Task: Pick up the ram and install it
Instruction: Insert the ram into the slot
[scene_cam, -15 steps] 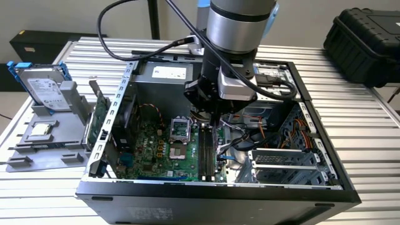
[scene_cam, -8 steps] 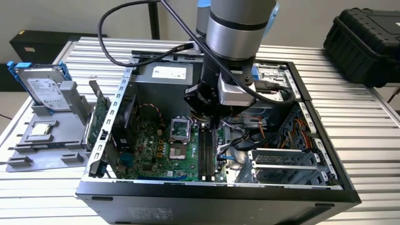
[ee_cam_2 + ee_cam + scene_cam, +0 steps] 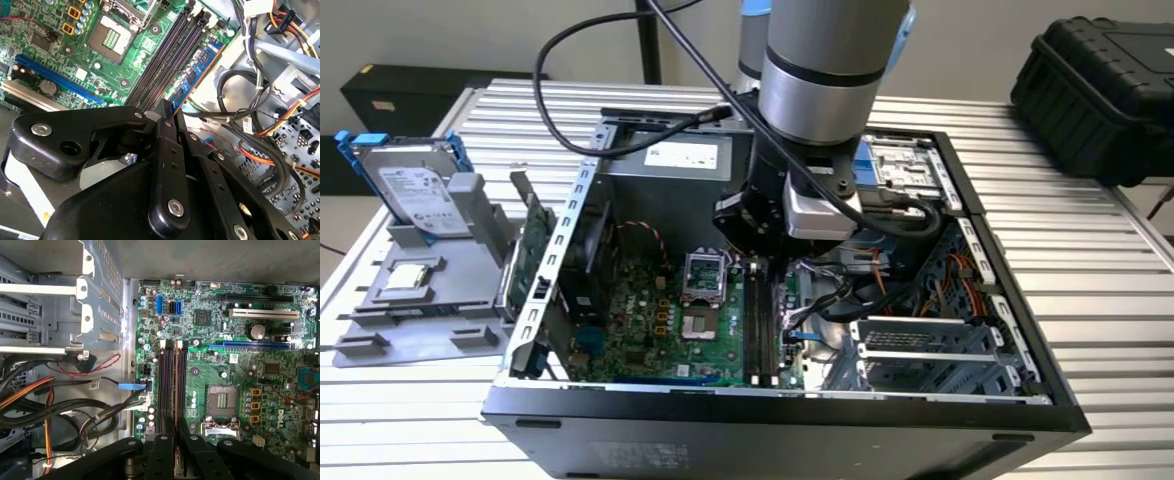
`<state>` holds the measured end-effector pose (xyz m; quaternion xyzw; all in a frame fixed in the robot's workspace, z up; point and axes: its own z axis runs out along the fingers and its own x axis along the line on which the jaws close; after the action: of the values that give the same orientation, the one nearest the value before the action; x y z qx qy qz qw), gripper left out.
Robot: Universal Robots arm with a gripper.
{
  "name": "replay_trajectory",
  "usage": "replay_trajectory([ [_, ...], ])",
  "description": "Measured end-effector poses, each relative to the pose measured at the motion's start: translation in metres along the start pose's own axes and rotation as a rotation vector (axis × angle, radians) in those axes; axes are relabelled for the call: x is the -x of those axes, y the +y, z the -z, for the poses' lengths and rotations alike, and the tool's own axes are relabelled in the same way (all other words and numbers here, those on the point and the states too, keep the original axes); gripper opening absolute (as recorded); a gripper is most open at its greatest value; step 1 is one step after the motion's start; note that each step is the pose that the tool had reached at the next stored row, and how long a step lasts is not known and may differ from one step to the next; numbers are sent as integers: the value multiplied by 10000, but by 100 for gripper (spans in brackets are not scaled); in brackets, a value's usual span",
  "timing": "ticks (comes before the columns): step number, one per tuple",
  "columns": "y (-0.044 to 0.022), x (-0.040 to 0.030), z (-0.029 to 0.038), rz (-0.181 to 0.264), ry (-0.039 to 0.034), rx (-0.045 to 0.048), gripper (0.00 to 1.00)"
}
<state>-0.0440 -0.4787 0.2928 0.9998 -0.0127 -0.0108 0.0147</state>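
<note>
Ram (image 3: 176, 380) stands on edge among the black memory slots (image 3: 165, 385) of the green motherboard (image 3: 225, 370), its near end pinched between the fingers of the claw (image 3: 176, 427). Around the claw lies the open computer case (image 3: 787, 430), resting on a ribbed metal tabletop (image 3: 1081, 250). Farther from the claw, a black hard case (image 3: 1107, 80) sits before a pale wall (image 3: 480, 30).

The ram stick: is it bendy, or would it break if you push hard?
Probably stiff: the ram looks ruler-straight where the hand pinches it. Likely light, since it is so thin. Maybe fragile: its black chips sit bare on the side, so a hard push could harm them.
</note>
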Motion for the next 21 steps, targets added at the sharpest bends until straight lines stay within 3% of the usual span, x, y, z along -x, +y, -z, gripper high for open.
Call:
replay_trajectory([
  [13, -6, -4, -201, 4, 0, 0, 0],
  [21, -6, -5, -223, 4, -1, 2, 0],
])
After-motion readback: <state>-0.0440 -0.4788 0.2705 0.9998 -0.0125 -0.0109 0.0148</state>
